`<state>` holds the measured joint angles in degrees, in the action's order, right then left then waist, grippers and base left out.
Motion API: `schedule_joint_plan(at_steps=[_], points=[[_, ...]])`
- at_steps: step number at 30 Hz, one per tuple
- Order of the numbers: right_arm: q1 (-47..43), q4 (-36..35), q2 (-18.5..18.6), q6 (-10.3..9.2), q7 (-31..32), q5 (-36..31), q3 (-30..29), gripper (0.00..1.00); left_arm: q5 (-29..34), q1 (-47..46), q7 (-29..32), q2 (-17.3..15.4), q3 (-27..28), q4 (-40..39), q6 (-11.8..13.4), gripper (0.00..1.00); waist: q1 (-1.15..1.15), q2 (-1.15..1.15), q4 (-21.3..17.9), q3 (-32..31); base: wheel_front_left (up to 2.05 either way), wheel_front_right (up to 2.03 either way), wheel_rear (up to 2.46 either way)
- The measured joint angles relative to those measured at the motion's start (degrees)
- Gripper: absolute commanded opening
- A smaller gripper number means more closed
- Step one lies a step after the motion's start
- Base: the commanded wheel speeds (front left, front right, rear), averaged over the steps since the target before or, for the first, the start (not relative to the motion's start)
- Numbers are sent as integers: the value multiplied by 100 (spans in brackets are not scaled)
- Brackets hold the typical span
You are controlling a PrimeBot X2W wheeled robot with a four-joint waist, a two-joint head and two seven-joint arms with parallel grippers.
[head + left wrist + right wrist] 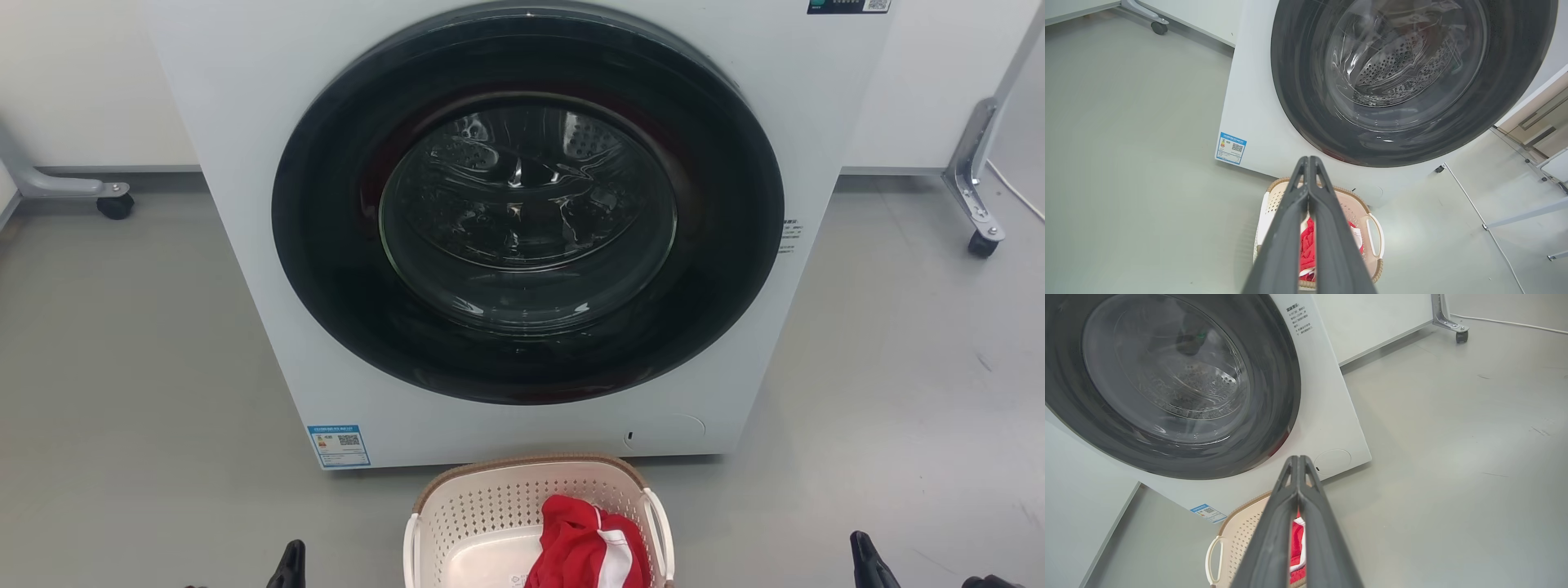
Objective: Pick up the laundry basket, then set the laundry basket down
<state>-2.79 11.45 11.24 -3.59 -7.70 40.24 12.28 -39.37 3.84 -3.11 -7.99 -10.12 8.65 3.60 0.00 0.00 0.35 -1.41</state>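
Head view: high and central, facing forward and down, square on the washer [522, 237]; laundry basket [490, 506] nearest.
Left wrist view: from the left, looking along the left gripper [1308, 162], tilted.
Right wrist view: from the right, along the right gripper [1298, 460].
Shared: all 3 show washer door, laundry basket, floor [122, 367].

Low rounded-rectangular cream plastic laundry basket [490, 510]: perforated walls, brown woven-look rim, one white handle [660, 531] on each short side. It stands upright on the grey floor [122, 367], just in front of the white front-loading washer [490, 433], below its round door. A crumpled red-and-white cloth [584, 543] lies inside, toward the right.
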Motion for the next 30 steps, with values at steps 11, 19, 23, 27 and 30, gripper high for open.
schedule_joint_plan(at_steps=[11, 19, 23, 27, 30], points=[[122, 77, -135, 157, 226, 779, -305, 0, -772, -115, 159, 82, 233, 124, -131, 0, 0, 0, -5, 23, 0, 0, 0], [236, 153, -227, 266, 379, 1350, -525, 0, -1373, -159, 260, 127, 405, 210, -265, 0, 0, 0, -9, 40, 0, 0, 0], [246, 180, -281, 315, 468, 1615, -635, 0, -1624, -252, 304, 168, 481, 244, -316, 0, 0, 0, -11, 48, 0, 0, 0], [267, 205, -325, 368, 546, 1906, -746, 0, -1903, -264, 360, 204, 578, 300, -368, 0, 0, 0, -13, 57, 0, 0, 0], [347, 229, -368, 417, 614, 2130, -827, 0, -2152, -287, 412, 232, 627, 338, -419, 0, 0, 0, -14, 63, 0, 0, 0]])
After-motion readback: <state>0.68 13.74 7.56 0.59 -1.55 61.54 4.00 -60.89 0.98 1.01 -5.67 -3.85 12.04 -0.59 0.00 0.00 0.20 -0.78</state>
